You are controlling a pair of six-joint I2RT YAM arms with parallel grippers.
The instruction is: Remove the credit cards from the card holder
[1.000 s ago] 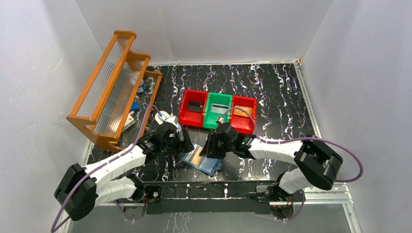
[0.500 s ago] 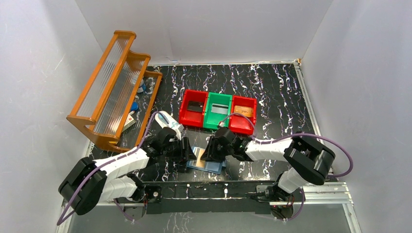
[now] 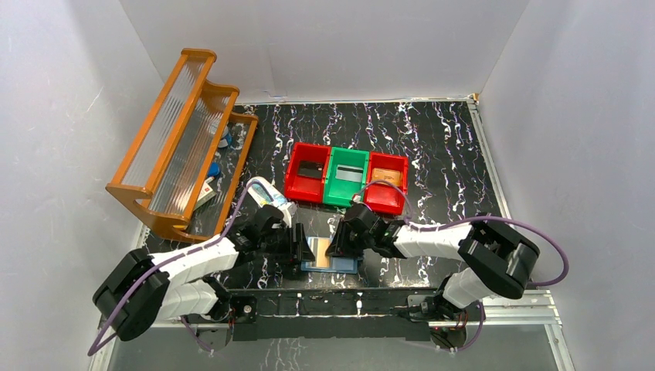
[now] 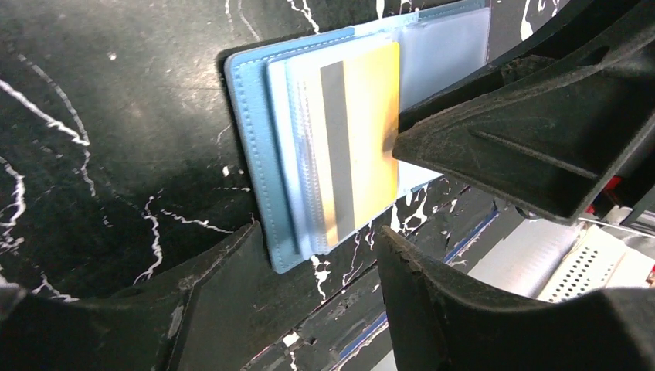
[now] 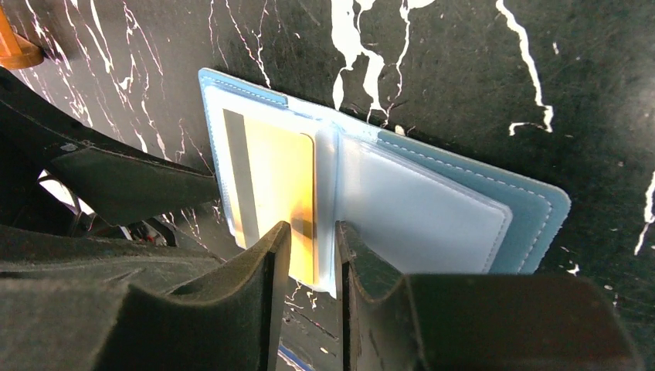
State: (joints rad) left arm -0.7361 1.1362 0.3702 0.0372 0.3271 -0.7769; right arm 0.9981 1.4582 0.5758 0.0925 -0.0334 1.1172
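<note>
Lying open at the worktop's (image 3: 432, 147) six o'clock, the card holder (image 5: 525, 209) has the left end effector (image 4: 317, 230), jaws apart, likely steadying its nine o'clock edge. The right end effector (image 5: 313, 228) sits nearly closed over the tan-orange credit card (image 5: 274, 178), grip unclear.

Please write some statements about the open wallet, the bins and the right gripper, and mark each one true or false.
1. The blue card holder lies open on the table. True.
2. A black card shows in its sleeve. False: a tan-orange card with a stripe shows there.
3. The green bin stands between two red bins. True.
4. The right gripper hovers over the green bin. False: it is low at the card holder, fingertips by the tan-orange card's edge.
</note>
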